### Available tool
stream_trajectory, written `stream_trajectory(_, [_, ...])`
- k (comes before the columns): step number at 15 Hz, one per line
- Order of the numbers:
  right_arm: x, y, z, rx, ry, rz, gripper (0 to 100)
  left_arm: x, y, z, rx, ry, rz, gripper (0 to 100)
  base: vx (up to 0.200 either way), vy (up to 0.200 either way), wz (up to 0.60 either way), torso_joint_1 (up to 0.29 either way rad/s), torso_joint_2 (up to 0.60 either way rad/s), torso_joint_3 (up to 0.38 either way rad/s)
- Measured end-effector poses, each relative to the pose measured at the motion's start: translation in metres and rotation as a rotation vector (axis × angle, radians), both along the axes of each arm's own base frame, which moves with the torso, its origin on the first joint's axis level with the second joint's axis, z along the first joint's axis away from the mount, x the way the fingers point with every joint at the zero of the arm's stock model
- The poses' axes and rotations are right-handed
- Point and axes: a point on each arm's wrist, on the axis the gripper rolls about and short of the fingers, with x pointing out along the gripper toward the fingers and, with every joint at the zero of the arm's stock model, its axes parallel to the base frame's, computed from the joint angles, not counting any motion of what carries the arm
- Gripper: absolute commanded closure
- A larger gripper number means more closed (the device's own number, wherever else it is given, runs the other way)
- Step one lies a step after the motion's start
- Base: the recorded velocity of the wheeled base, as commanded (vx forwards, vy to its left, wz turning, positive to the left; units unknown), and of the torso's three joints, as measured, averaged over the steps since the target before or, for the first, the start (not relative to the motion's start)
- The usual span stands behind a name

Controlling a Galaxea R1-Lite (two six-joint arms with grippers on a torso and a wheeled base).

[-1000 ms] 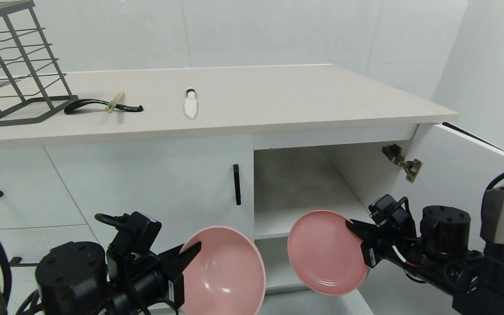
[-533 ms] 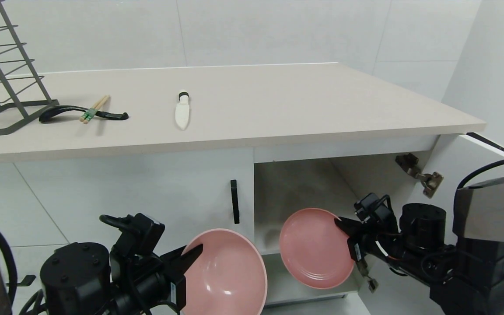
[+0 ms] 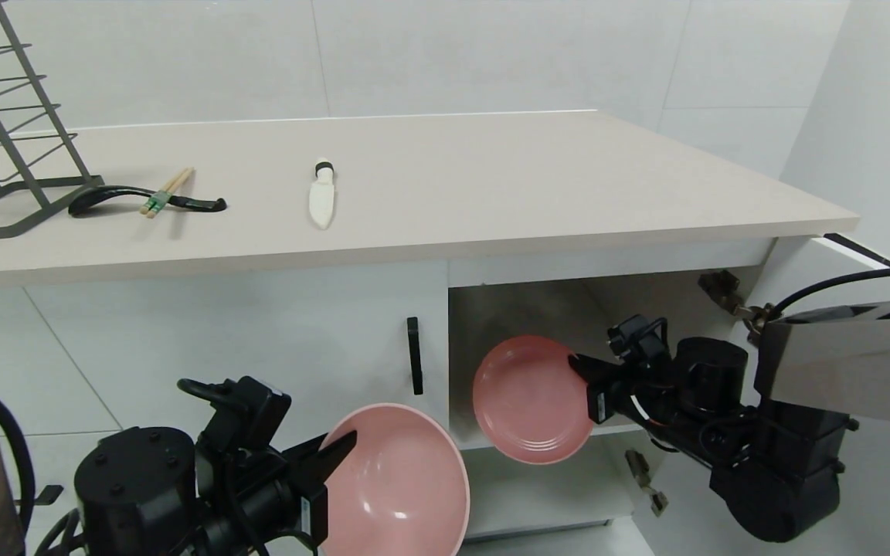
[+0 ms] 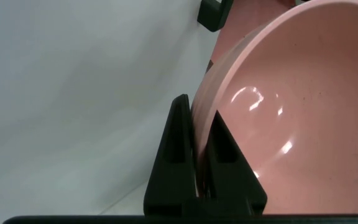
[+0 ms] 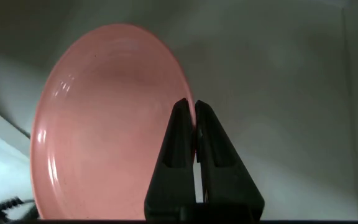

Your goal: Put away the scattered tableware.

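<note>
i note the right gripper (image 3: 575,364) clamped on the plate (image 3: 526,401) at the mouth of the open cabinet (image 3: 526,305). left gripper (image 3: 343,440) clamps the bowl (image 3: 402,486), its lower edge cut off.

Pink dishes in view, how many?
2. A pink bowl, held by the left gripper before the closed cabinet door; a pink plate, held by the right gripper at the open cabinet. More could hide inside.
</note>
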Motion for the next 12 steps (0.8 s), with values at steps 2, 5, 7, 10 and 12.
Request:
stream_trajectory(2, [0.009, 0.004, -0.004, 0.019, -0.01, -0.003, 100, 0.0, 0.0, 0.0, 0.0, 0.0, 0.001, 100, 0.0, 0.0, 0.0, 0.0, 0.0, 0.0])
stream_trajectory(5, [0.016, 0.005, -0.015, 0.047, 0.016, -0.015, 100, 0.0, 0.0, 0.0, 0.0, 0.0, 0.0, 100, 0.0, 0.0, 0.0, 0.0, 0.0, 0.0])
stream_trajectory(7, [0.023, 0.01, -0.022, 0.167, 0.079, -0.049, 100, 0.0, 0.0, 0.0, 0.001, 0.001, 0.0, 100, 0.0, 0.0, 0.0, 0.0, 0.0, 0.0])
stream_trajectory(10, [0.033, 0.019, -0.029, 0.267, 0.108, -0.124, 100, 0.0, 0.0, -0.001, 0.003, 0.004, 0.0, 100, 0.0, 0.0, 0.0, 0.0, 0.0, 0.0])
stream_trajectory(12, [0.035, 0.021, -0.038, 0.271, 0.123, -0.137, 100, 0.001, 0.0, -0.002, 0.007, 0.009, 0.0, 100, 0.0, 0.0, 0.0, 0.0, 0.0, 0.0])
